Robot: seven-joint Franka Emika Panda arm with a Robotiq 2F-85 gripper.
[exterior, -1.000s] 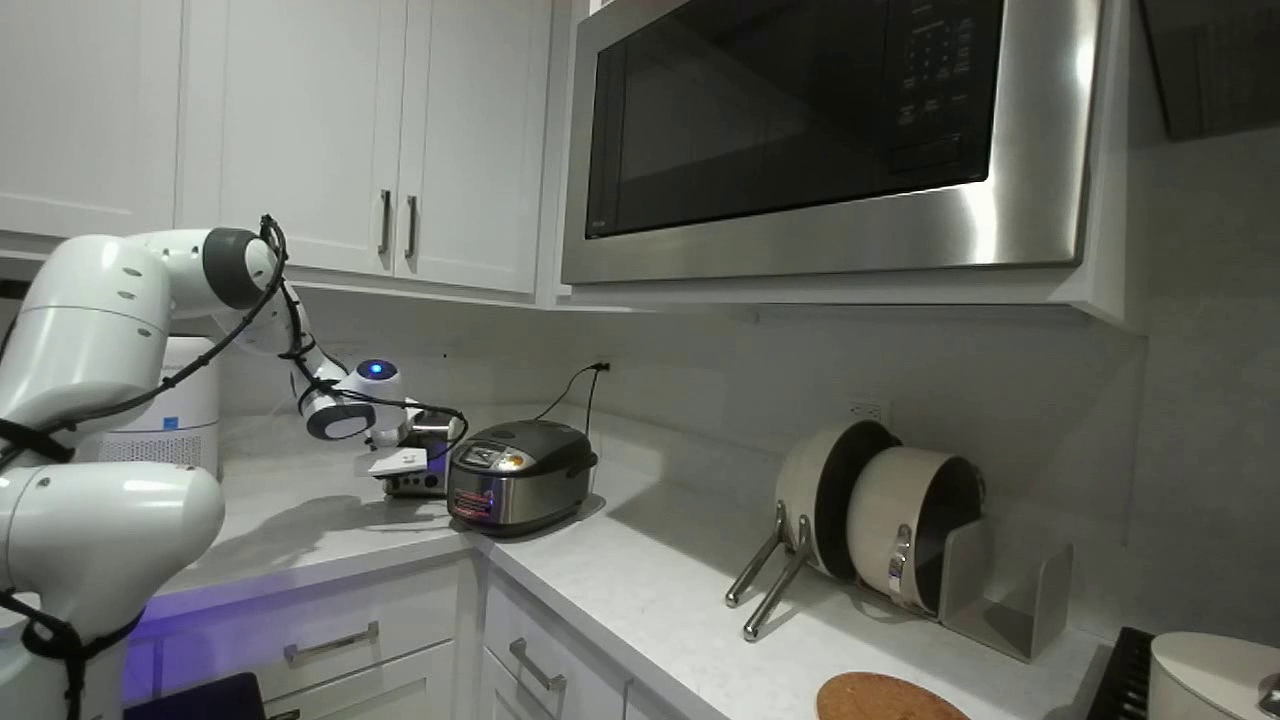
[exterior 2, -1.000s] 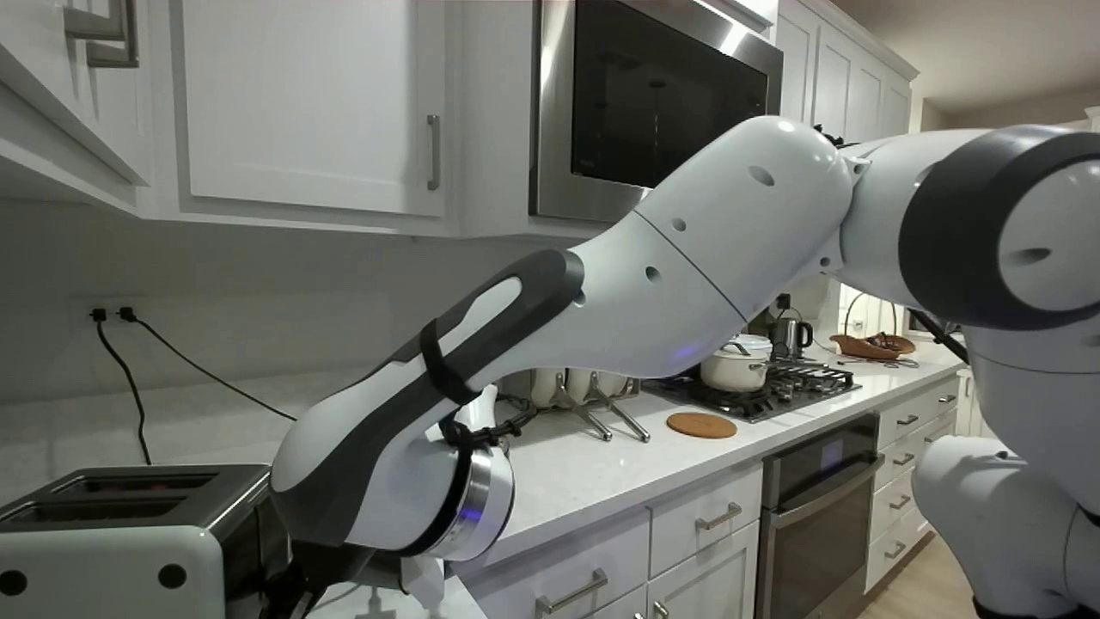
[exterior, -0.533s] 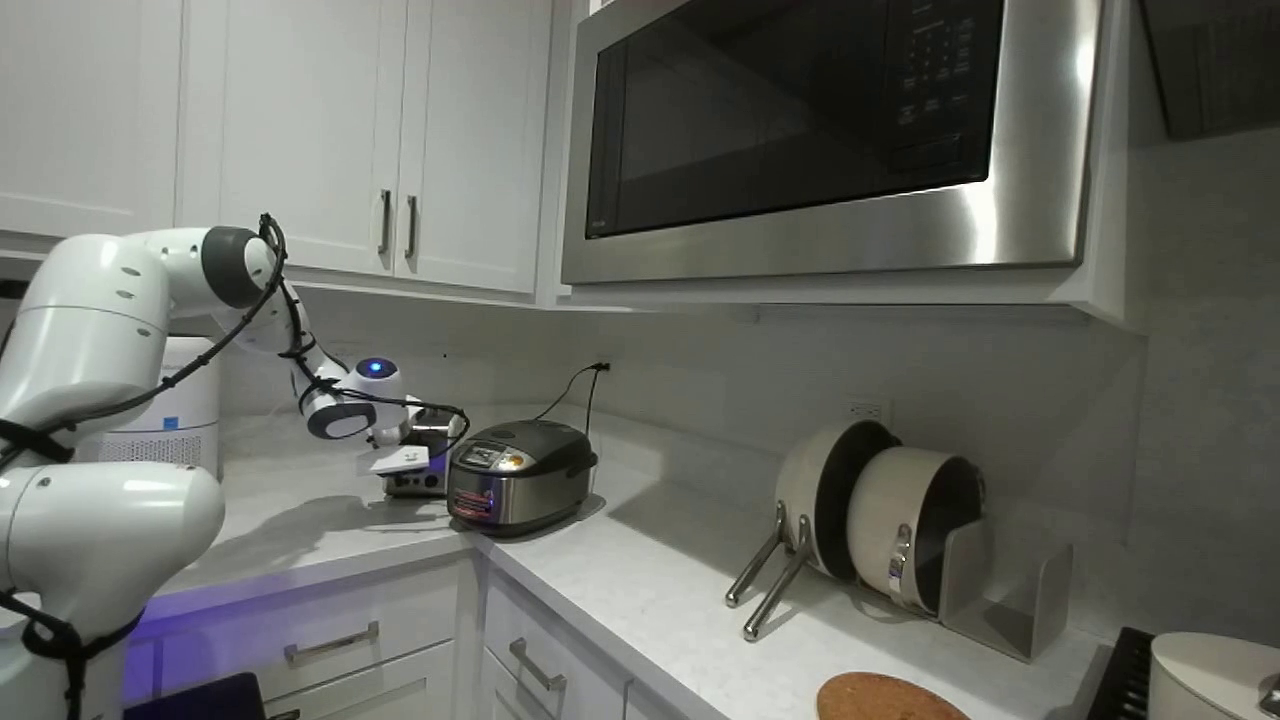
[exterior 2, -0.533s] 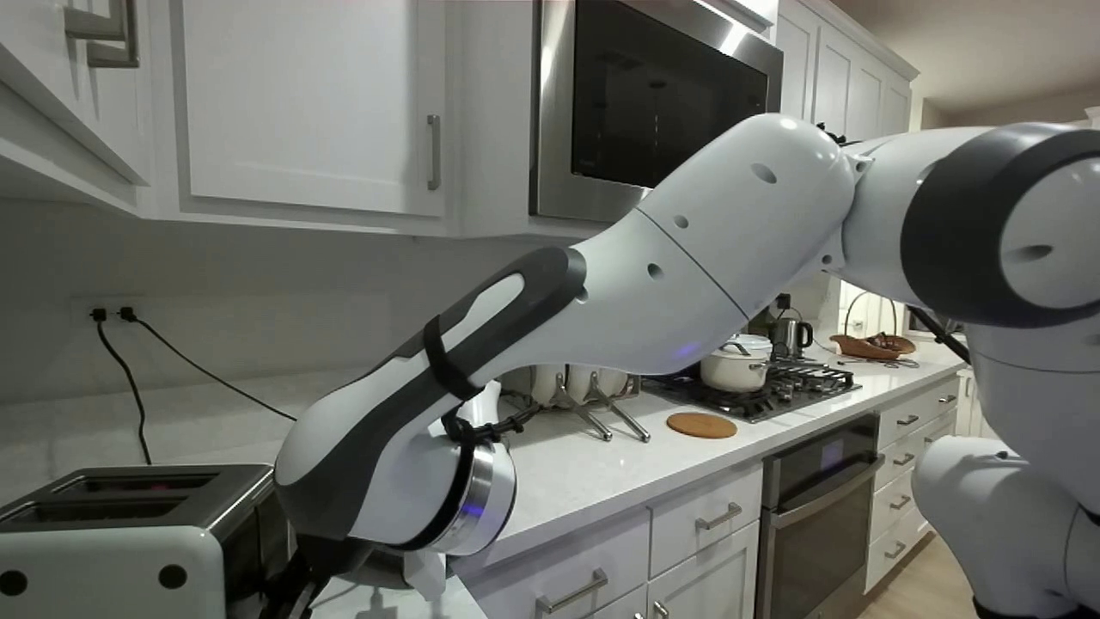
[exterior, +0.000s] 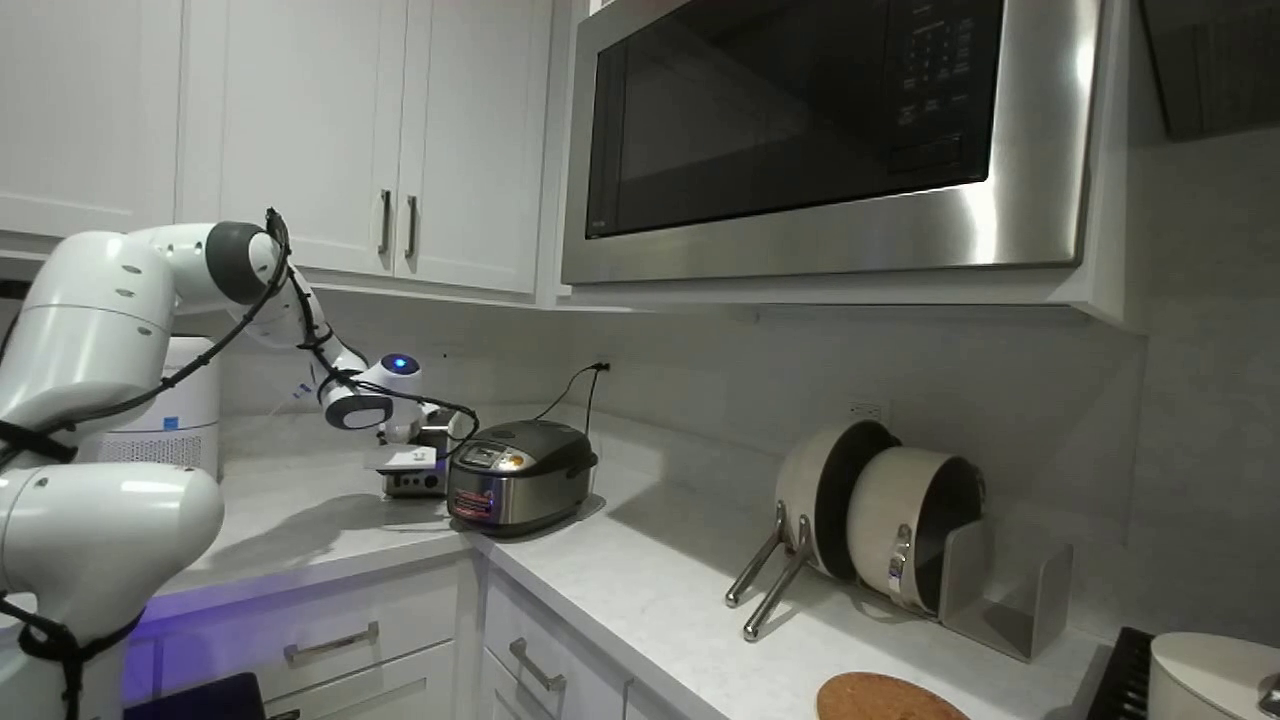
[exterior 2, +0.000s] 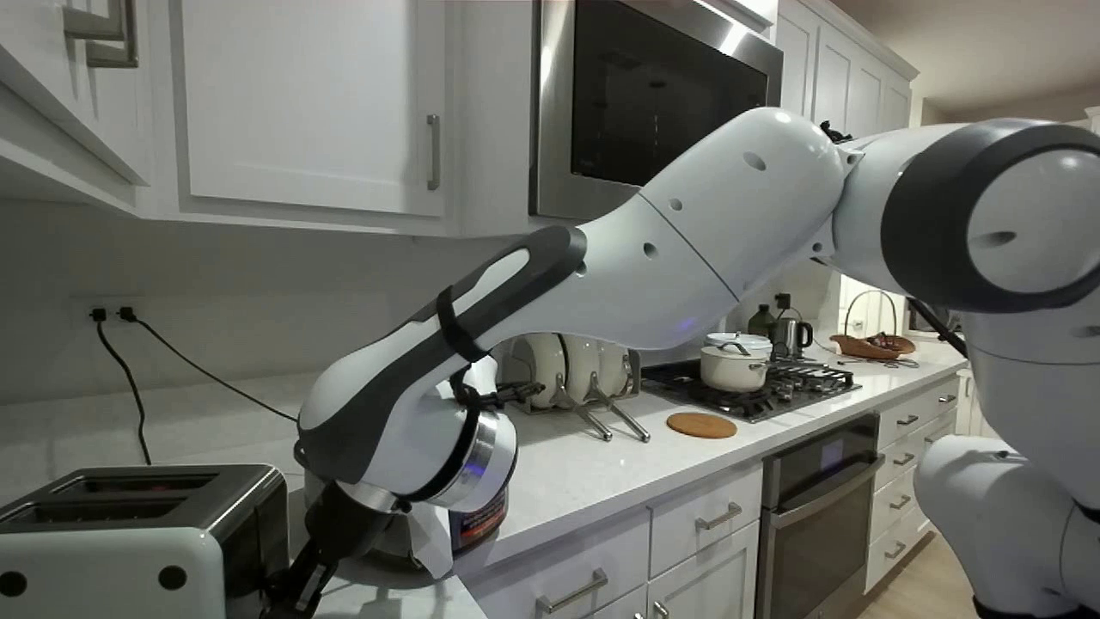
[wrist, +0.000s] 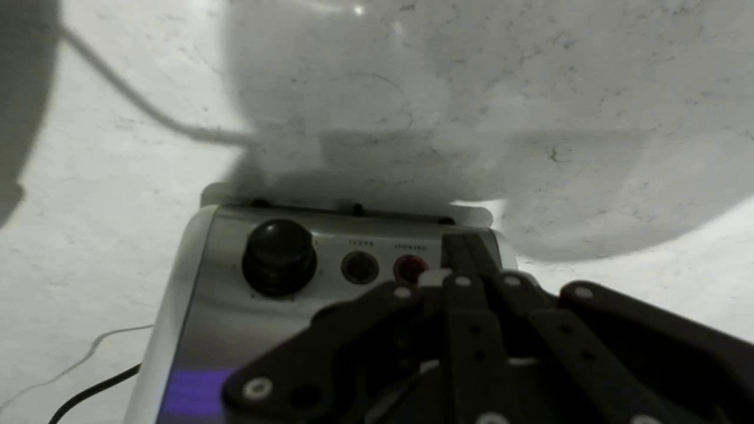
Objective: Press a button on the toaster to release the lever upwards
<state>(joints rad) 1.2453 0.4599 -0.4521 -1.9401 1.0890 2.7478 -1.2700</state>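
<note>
So, wrist view: the panel (wrist: 328, 282) of the toaster (wrist: 235, 330) carries two tiny upside-down labels (wrist: 360, 242), both soft. The one by the dark button (wrist: 360, 267) looks like BAGEL; the one by the red-ringed button (wrist: 410, 269) looks like DEFROST. Rice cooker (exterior: 540, 490) sticker (exterior: 475, 503) and microwave (exterior: 790, 110) keypad (exterior: 935, 70): printing too small to read. In an exterior view the toaster stands on the counter (exterior: 650, 560), near the rice cooker.

Arm (exterior 2: 713, 249): bent high, sloping down to a low wrist (exterior 2: 412, 447), blue light (exterior: 400, 363) lit. Gripper (wrist: 465, 238) slants down at the toaster's control end. Fingers (wrist: 452, 253) together, tips at the panel just beside the red-ringed button; touching or apart, can't tell.
</note>
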